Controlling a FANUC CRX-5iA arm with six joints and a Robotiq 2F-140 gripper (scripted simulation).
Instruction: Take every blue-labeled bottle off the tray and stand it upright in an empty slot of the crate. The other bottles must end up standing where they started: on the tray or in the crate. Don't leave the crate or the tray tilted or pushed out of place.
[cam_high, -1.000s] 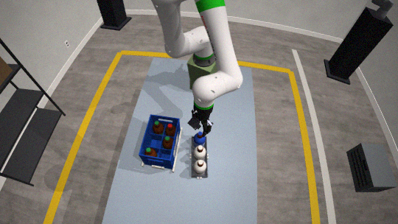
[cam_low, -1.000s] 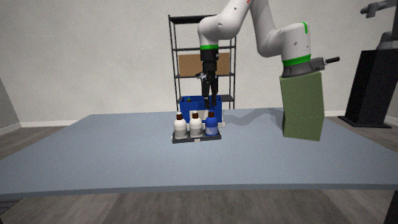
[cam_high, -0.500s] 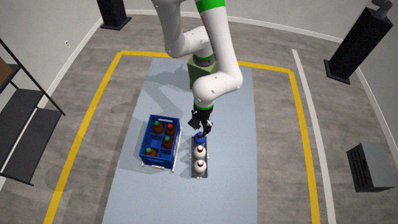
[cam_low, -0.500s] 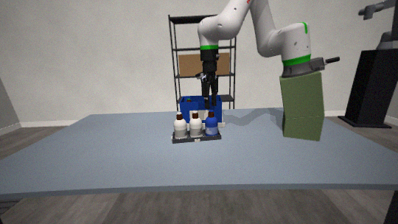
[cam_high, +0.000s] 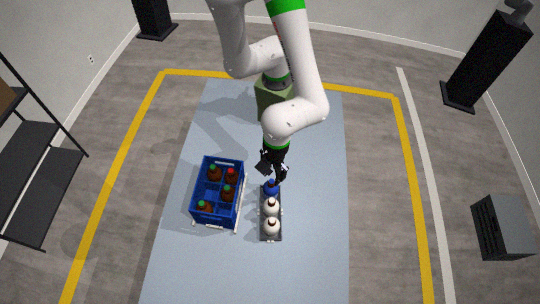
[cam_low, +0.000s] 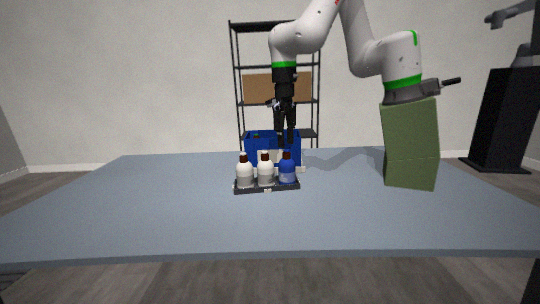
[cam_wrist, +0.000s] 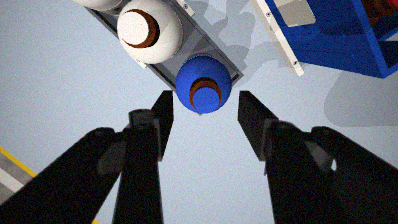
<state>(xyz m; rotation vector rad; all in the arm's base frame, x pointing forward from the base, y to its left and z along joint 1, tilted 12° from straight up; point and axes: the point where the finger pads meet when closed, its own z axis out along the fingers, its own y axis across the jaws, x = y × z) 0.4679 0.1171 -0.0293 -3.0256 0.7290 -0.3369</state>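
The black two-finger gripper (cam_wrist: 205, 125) hangs part-open and empty above the blue-labelled, brown-capped bottle (cam_wrist: 203, 84) at the end of the narrow grey tray (cam_low: 266, 187), jaws spread to straddle it, with the blue slotted crate (cam_high: 217, 192) close alongside.

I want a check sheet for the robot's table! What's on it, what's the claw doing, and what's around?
Surface: grey-blue table, holds crate and tray.
Job's things: blue-labeled bottle upright at the tray end nearest the arm; two white bottles beside it; blue crate holds four brown bottles, two slots empty.
Clutter: nothing seen.
Grippers: gripper above the blue bottle, jaws apart, holding nothing.
Cables: nothing seen.
Surroundings: black shelf rack, green pedestal, yellow floor line.
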